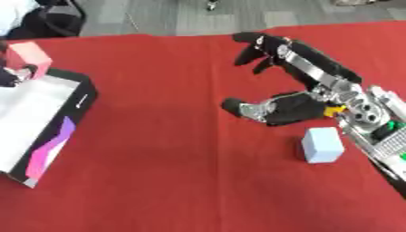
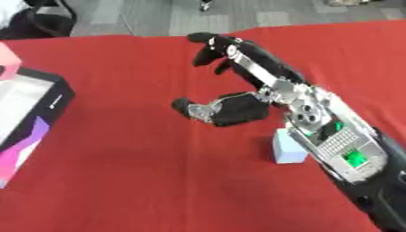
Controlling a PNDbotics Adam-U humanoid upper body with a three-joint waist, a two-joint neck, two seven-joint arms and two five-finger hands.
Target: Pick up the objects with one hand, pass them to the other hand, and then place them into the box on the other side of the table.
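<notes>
at the far left, the left hand [image 1: 14, 74] shows only as dark fingers at the picture's edge, curled against a pink block [image 1: 28, 55] and holding it over the far end of the box [image 1: 79, 97]. the box is white inside with a black rim and lies open on the red cloth [image 1: 158, 149] at the left side of the table. its near outer wall carries a pink and purple shape; a small white mark sits on the black rim, too small to read. no other writing can be made out anywhere.

the middle of the cloth lies between the box and the right arm.

on the right, the right hand [image 1: 289, 72] comes in from the lower right corner and hangs above the cloth, spread wide, with fingers reaching toward the far edge and the thumb pointing left; it holds nothing. a pale blue block [image 1: 323, 145] rests on the cloth just beside the forearm, near the wrist, well apart from the box. in the right eye view the forearm covers part of that block.

beyond the table, grey floor [image 1: 158, 18] and a dark chair [image 1: 55, 20] show at the top left.
</notes>
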